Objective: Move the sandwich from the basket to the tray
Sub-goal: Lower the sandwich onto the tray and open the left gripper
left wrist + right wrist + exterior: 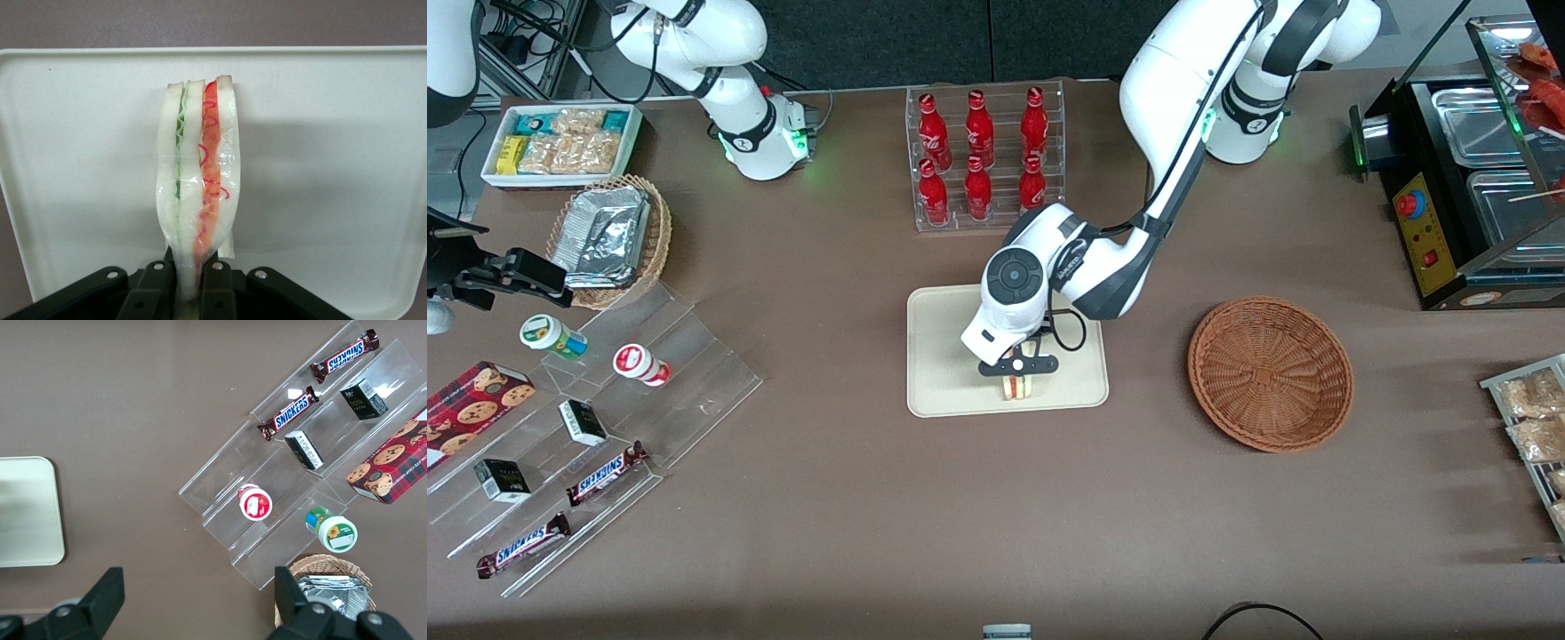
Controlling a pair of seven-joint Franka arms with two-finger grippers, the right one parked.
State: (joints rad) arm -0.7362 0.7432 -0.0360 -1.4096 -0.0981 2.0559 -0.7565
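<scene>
My left gripper [1017, 365] is over the cream tray [940, 377], near the middle of the tray. It is shut on the sandwich [1017, 386], a wrapped wedge of white bread with red-orange and green filling stripes. In the left wrist view the two black fingers [155, 293] pinch the sandwich [198, 180] at its narrow end, with the tray [333, 167] right under it. The round reddish-brown wicker basket [1270, 372] stands empty beside the tray, toward the working arm's end of the table.
A clear rack of red bottles [983, 156] stands farther from the front camera than the tray. A clear stepped shelf with snack bars and cups [587, 427], a tan basket with foil containers [609, 238] and a white snack bin [560, 142] lie toward the parked arm's end. A black food warmer [1467, 187] stands at the working arm's end.
</scene>
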